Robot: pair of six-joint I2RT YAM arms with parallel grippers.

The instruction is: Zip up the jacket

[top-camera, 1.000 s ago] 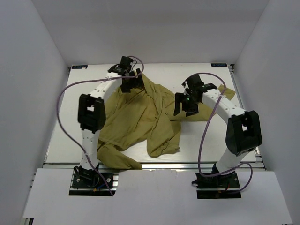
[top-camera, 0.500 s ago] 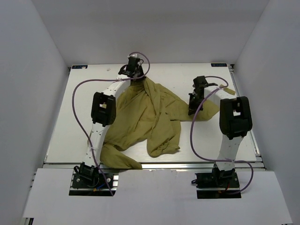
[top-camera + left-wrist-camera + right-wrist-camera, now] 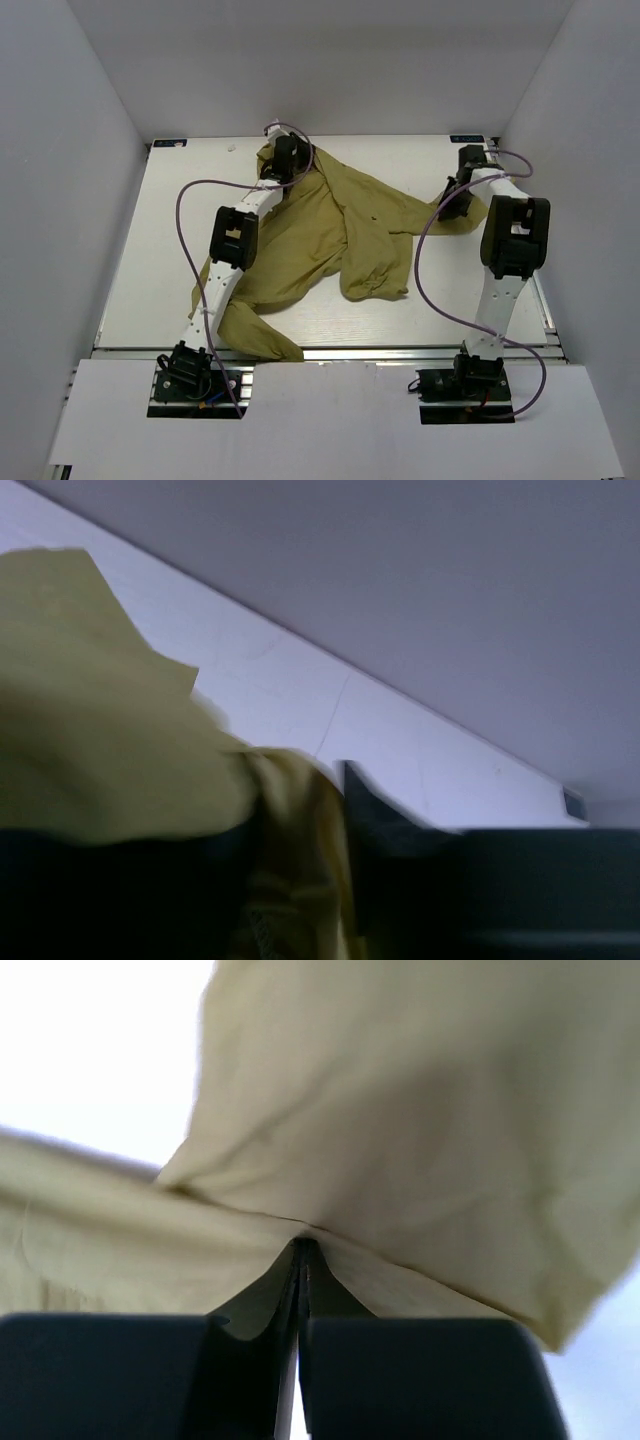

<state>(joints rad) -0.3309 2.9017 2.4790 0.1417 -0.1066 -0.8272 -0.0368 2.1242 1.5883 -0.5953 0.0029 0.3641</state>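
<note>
Jacket [image 3: 330, 235] is crumpled over the middle of the table [image 3: 130, 260], with one end trailing off toward the table's near edge by the left arm's base. Both arms are stretched out to the table's far side, each on its own upper corner of the cloth, so the fabric between them runs roughly side to side across the table.

Left gripper [image 3: 290, 820] has its jaws partly closed with a thick wad of yellow cloth wedged between them. The wrist view is blurry, but it reads as a grip. Right gripper [image 3: 301, 1260] is pinched fully together on a thin fold, and the cloth fans up and away from the tips.

What the next bit hangs on, I reckon, is that the jacket lies between the two grips and a little nearer the table's front than either. Pulling the hands apart along that side-to-side line should flatten it. I can't pick out the zipper seam anywhere, so it's hard to say which arm is closer to it.

Left arm is bent at the elbow over the cloth. Right arm is bent at the elbow near the table's right edge.
</note>
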